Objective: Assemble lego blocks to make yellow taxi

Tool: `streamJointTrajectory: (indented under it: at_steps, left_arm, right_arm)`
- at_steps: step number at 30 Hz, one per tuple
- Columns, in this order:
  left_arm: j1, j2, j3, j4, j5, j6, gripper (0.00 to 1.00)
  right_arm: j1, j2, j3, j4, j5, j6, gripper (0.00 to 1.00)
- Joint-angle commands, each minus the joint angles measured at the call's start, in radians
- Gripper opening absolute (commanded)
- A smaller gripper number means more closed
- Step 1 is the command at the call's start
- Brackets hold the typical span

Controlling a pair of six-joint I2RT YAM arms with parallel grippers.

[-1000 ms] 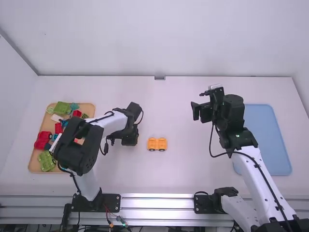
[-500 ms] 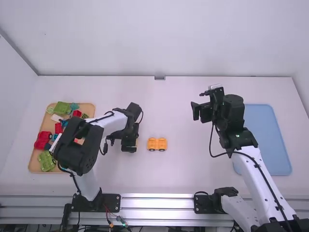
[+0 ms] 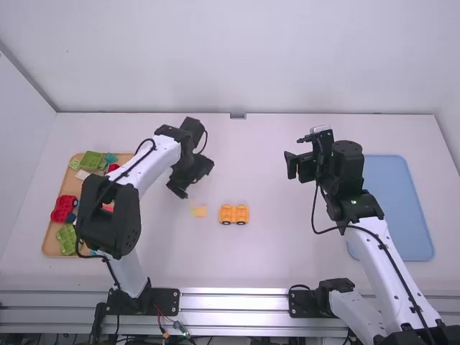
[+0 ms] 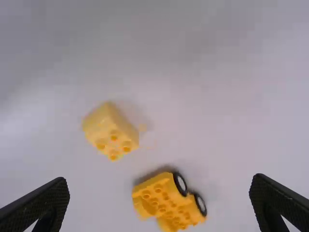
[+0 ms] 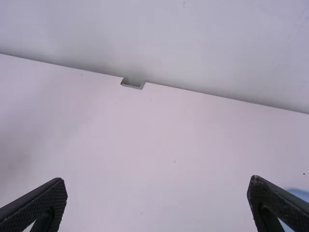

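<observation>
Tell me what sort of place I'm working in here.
Most likely a robotics lab bench: a left arm and a right arm stand by metal rails along a white table, with toy blocks in a tan tray.

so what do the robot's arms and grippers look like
The left arm and right arm have smooth white links with bulky black joints, and black cables run along them. The left gripper and right gripper are black too, each with two tapering fingers that have a fine, textured surface.
</observation>
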Motion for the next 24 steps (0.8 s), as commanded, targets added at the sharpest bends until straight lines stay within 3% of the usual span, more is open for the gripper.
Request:
streamJointTrajectory:
  at_steps: [1,8,14,18,20,24]
  left_arm:
    - [0.003,0.001,0.071,-0.027,-0.082,0.567,0.98]
    - [0.002,0.001,0.137,-0.053,-0.152,1.289,0.99]
    - [0.003,0.001,0.131,-0.035,-0.228,1.63,0.99]
    - [0.006,0.001,0.099,-0.052,-0.01,2.138,0.99]
    - [0.033,0.0,0.088,-0.13,0.193,2.452,0.99]
    - [0.098,0.0,0.061,-0.219,0.473,2.786,0.99]
  right_arm:
    - [0.001,0.006,0.039,0.002,-0.003,0.003,0.99]
    - [-0.006,0.006,0.039,0.002,-0.003,0.004,0.99]
    - [-0.005,0.006,0.039,0.003,-0.003,0.004,0.99]
    - [-0.005,0.006,0.039,0.003,-0.003,0.004,0.99]
    - [-0.004,0.006,0.039,0.002,-0.003,0.003,0.99]
    - [-0.005,0.006,0.039,0.002,-0.003,0.004,0.99]
